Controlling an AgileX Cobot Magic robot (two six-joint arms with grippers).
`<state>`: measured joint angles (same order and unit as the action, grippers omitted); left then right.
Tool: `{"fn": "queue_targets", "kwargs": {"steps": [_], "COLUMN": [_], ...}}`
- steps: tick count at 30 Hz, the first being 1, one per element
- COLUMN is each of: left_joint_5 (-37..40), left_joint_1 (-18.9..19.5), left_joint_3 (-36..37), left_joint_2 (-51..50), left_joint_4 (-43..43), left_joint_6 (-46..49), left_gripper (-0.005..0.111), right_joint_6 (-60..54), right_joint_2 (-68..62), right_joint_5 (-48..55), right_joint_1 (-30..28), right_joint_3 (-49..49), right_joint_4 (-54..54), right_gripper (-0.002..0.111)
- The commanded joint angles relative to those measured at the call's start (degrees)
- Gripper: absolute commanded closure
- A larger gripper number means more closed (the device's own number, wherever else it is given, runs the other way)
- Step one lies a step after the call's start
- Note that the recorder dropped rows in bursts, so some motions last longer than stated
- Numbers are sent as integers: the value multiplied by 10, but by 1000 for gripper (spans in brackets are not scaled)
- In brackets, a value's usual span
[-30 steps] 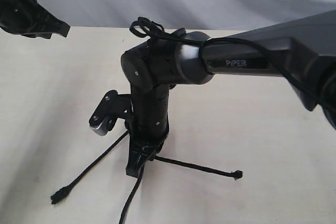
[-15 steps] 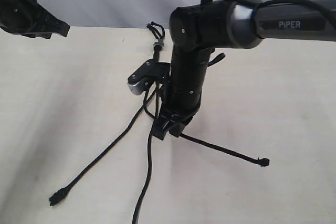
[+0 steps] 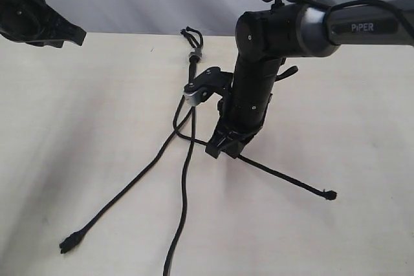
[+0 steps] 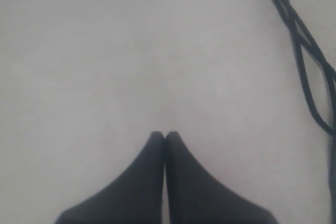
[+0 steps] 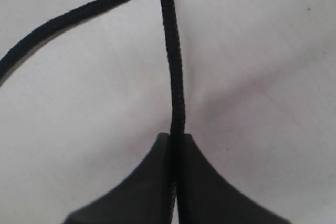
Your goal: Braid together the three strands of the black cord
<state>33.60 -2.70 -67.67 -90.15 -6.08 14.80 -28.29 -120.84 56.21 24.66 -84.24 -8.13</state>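
Observation:
The black cord's knot (image 3: 192, 42) with its grey band lies at the table's far middle. Three strands fan out towards the near edge. The left strand (image 3: 123, 192) ends in a thick tip. The middle strand (image 3: 184, 192) runs off the near edge of the view. My right gripper (image 3: 223, 147) is shut on the right strand (image 3: 284, 177), which crosses the middle one just before the jaws. In the right wrist view that strand (image 5: 173, 77) runs straight into the shut gripper (image 5: 177, 136). The left gripper (image 3: 48, 27) hovers at the far left corner; its wrist view shows the gripper (image 4: 164, 135) shut and holding nothing.
A pale wooden table (image 3: 336, 108) carries the cord, with a grey backdrop behind it. The right arm's forearm (image 3: 362, 27) reaches in from the far right above the table. Two crossed strands (image 4: 302, 51) show at the edge of the left wrist view.
The right arm has swung right and towards the far side with its strand, dragging the strand's tip rightwards and uncovering the knot. The left gripper has stayed put.

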Motion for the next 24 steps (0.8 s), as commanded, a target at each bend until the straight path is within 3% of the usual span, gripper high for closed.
{"fn": "queue_targets", "kwargs": {"steps": [1, 11, 13, 20, 24], "left_joint_5": [-6, -2, -2, -2, 6], "left_joint_1": [1, 1, 1, 1, 1], "left_joint_3": [3, 3, 3, 3, 3], "left_joint_2": [-1, -1, -1, -1, -1], "left_joint_4": [-6, -6, -6, -22, -64], "left_joint_6": [-3, -3, -3, -3, -3], "left_gripper": [106, 106, 106, 106, 106], "right_joint_6": [4, 37, 51, 76, 77], "right_joint_2": [0, 0, 0, 1, 32], "right_joint_5": [-27, -54, -54, -54, -51], "right_joint_1": [-4, -4, -4, -4, -5], "right_joint_3": [1, 1, 3, 3, 3], "right_joint_4": [19, 68, 81, 112, 114], "right_gripper": [108, 108, 104, 50, 35]}}
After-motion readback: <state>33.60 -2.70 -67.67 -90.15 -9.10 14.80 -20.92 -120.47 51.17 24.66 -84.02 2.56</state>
